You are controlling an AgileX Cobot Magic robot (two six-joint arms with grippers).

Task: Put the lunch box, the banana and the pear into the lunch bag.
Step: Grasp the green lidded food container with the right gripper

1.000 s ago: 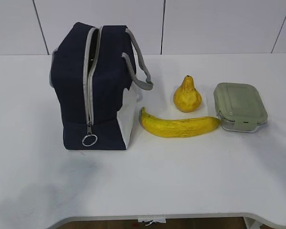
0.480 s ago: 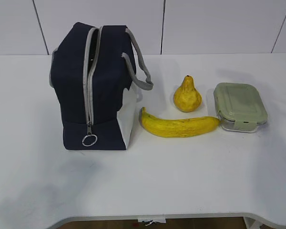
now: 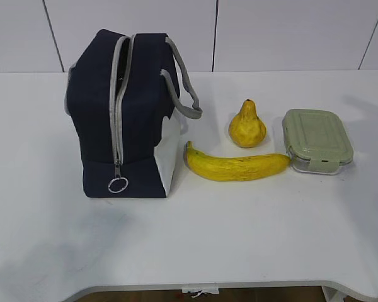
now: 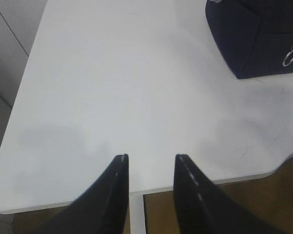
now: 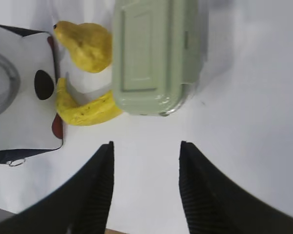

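The navy lunch bag (image 3: 123, 119) stands at the left, its grey zipper partly open at the top, ring pull (image 3: 118, 185) low on the front. The banana (image 3: 236, 165) lies to its right, the pear (image 3: 247, 126) stands behind it, and the green-lidded lunch box (image 3: 317, 139) sits at the banana's right end. No arm shows in the exterior view. My left gripper (image 4: 150, 157) is open and empty over the table's front left edge, the bag's corner (image 4: 256, 36) far ahead. My right gripper (image 5: 146, 144) is open and empty, short of the lunch box (image 5: 154, 53); the pear (image 5: 88, 45) and banana (image 5: 85, 109) lie beside it.
The white table (image 3: 252, 233) has a curved front edge with brown floor below it. A white panelled wall (image 3: 271, 31) runs behind. The bag's white side panel (image 5: 24, 105) shows in the right wrist view.
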